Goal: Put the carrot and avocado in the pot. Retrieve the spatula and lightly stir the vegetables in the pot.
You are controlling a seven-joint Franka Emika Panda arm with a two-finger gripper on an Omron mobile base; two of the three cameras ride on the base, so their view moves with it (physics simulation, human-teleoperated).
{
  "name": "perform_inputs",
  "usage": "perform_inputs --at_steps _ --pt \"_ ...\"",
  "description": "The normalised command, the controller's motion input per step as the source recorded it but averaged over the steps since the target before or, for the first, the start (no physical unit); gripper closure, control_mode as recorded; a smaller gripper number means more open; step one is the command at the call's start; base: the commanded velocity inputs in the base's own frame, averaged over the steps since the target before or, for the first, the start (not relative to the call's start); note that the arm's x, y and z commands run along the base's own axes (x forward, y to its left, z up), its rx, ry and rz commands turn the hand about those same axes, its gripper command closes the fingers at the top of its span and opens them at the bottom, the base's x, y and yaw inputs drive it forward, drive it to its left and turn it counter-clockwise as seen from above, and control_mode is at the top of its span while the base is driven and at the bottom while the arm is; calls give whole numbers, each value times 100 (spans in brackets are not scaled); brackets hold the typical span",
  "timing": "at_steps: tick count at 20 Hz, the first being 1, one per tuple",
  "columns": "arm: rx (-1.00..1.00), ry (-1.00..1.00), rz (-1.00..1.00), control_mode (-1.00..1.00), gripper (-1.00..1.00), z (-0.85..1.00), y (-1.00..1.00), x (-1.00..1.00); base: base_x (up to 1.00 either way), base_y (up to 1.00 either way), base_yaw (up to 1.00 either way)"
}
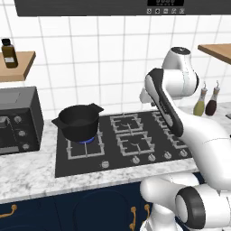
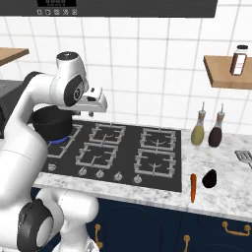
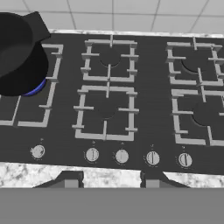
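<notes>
- The pot (image 1: 77, 121) sits on the stove's (image 2: 118, 152) left burner, over a blue flame.
- The pincer (image 3: 108, 180) hangs above the stove's front edge, tips apart with nothing between them.
- On the desk (image 2: 221, 192) right of the stove lie the carrot (image 2: 193, 187) and, just beside it, the avocado (image 2: 209, 178).
- The spatula (image 2: 244, 157) lies at the far right.
</notes>
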Motion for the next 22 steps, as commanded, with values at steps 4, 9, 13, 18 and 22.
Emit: perform_inputs --at_steps 4,9,13,18,22 --pt "-7 0 0 -100 -100 -7 -3 0 0 0 0" --pt "-5 -3 -12 -100 -100 -48 -71 -3 0 0 0" --pt "1 0 -24 -100 -100 -50 -100 0 0 0 0" --pt "9 7 -18 -100 -100 -47 -100 11 0 0 0" --pt "1 13 -16 -100 -100 -60 -100 45 0 0 0"
